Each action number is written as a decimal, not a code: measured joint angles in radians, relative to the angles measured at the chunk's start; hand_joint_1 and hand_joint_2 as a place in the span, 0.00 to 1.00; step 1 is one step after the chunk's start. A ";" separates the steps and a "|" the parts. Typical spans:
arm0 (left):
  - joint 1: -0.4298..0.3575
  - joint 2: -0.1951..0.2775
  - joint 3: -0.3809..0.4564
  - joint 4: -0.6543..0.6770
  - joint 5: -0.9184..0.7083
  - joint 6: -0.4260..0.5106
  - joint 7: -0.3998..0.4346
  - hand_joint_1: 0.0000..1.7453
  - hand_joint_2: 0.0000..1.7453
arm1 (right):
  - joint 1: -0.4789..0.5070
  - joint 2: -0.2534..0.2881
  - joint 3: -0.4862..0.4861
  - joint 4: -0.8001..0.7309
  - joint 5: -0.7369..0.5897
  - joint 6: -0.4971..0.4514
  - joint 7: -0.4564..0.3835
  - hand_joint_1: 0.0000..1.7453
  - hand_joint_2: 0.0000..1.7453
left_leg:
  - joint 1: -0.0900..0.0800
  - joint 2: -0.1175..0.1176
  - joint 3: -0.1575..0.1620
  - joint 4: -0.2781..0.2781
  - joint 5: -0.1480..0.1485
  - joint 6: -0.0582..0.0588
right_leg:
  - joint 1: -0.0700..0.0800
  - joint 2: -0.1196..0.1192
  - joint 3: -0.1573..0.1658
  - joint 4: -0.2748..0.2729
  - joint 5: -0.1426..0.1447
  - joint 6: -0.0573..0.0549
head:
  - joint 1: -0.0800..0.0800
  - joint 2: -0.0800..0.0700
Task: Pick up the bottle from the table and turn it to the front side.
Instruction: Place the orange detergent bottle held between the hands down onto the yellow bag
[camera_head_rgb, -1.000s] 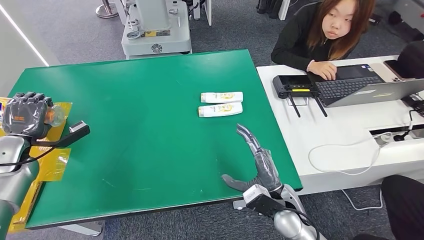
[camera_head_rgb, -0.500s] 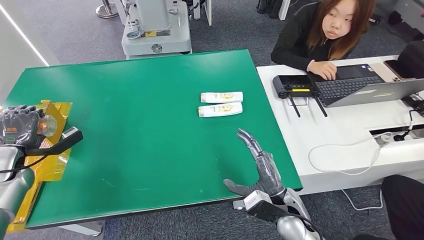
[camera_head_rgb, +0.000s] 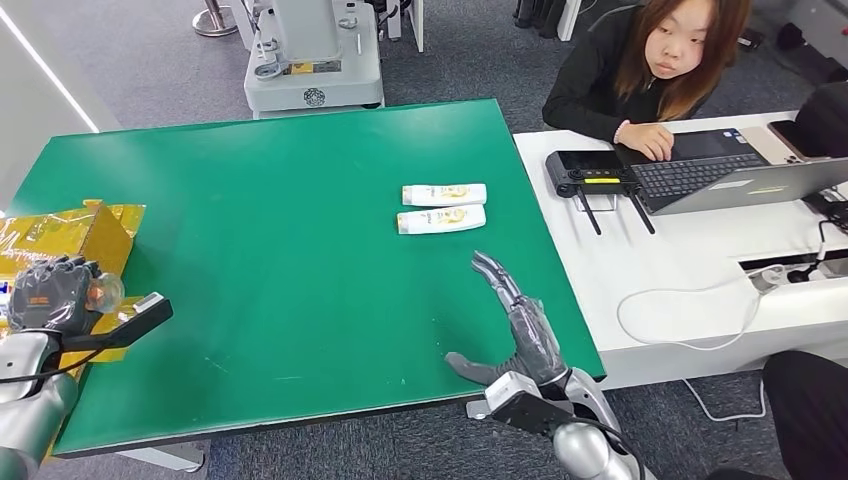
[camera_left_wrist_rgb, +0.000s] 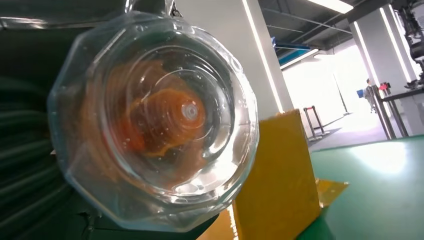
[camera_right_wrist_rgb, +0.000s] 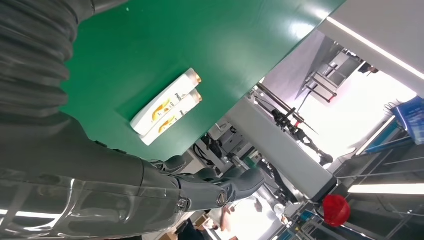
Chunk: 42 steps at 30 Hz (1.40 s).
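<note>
The left hand (camera_head_rgb: 45, 293) gripped an orange bottle with a clear, faceted plastic cap at the green table's (camera_head_rgb: 290, 220) left edge, beside a glossy yellow box (camera_head_rgb: 70, 235). The right hand (camera_head_rgb: 515, 330) lay released — fingers spread — near the right edge, below two white tubes (camera_head_rgb: 442, 208).

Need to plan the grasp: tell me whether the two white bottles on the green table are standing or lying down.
Lying down. Both white bottles rest flat on their sides, side by side and parallel on the green table, beyond the open right hand.
</note>
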 joint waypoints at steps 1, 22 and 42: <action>0.003 -0.001 0.000 0.003 -0.002 -0.001 -0.001 1.00 1.00 | -0.003 0.000 0.000 0.003 0.000 0.001 -0.002 0.00 1.00 | 0.000 0.000 0.000 0.000 0.000 0.000 | 0.000 0.000 0.000 0.000 0.000 0.000 | 0.000 0.000; 0.030 -0.119 0.005 0.081 0.009 -0.079 -0.025 1.00 1.00 | -0.030 0.001 0.002 0.057 -0.034 0.007 -0.029 0.00 1.00 | 0.000 0.000 0.000 0.000 0.000 0.000 | 0.000 -0.001 0.000 0.000 0.000 0.000 | 0.000 0.000; 0.013 -0.172 0.090 0.121 0.062 -0.148 0.112 0.00 1.00 | 0.009 -0.013 0.052 0.073 -0.043 -0.022 0.001 0.00 1.00 | 0.000 0.001 0.001 0.000 -0.001 -0.001 | 0.000 0.000 0.000 0.000 0.000 0.000 | 0.000 0.000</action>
